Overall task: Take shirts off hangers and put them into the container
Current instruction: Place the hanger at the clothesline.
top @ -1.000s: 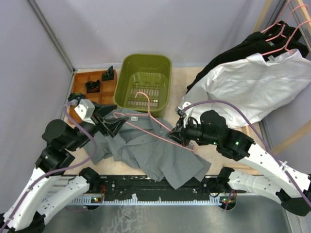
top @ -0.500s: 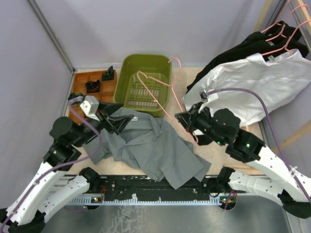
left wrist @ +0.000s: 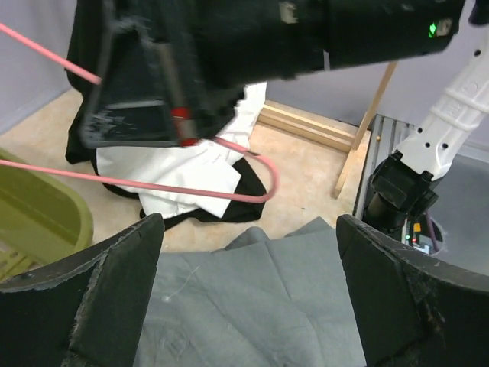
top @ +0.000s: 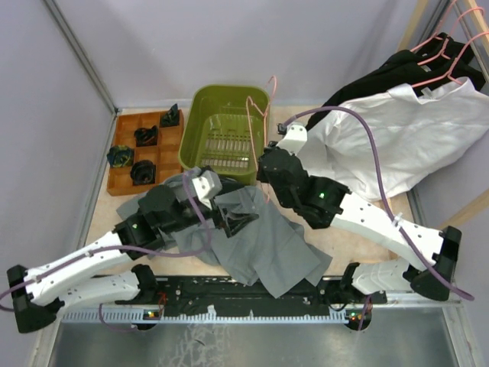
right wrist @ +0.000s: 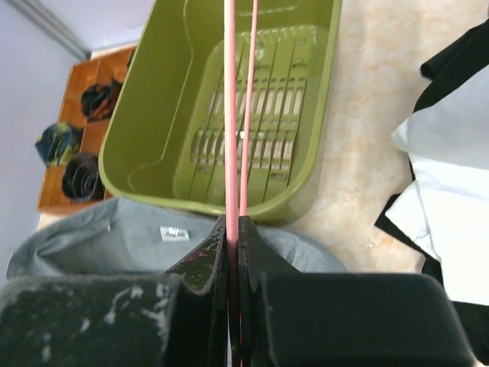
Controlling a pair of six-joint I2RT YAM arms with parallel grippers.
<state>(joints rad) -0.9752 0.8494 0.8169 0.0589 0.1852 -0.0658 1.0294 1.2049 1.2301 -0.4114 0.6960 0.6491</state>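
Note:
The grey shirt lies crumpled on the table in front of the green container, off its hanger. My right gripper is shut on a bare pink hanger, which it holds upright over the container's right rim. The right wrist view shows the jaws clamped on the hanger wire above the container and the grey shirt. My left gripper is open high above the grey shirt, with nothing between its fingers. A white shirt and black shirts hang on pink hangers at the right.
A brown wooden compartment tray with dark small objects sits left of the container. Light wooden rack poles stand at the far right; the hanging shirts drape down onto the table there. Grey walls close in the left and back.
The right gripper pulled the pink hanger out of the grey shirt and raised it toward the container. The left gripper opened wide and moved right over the shirt.

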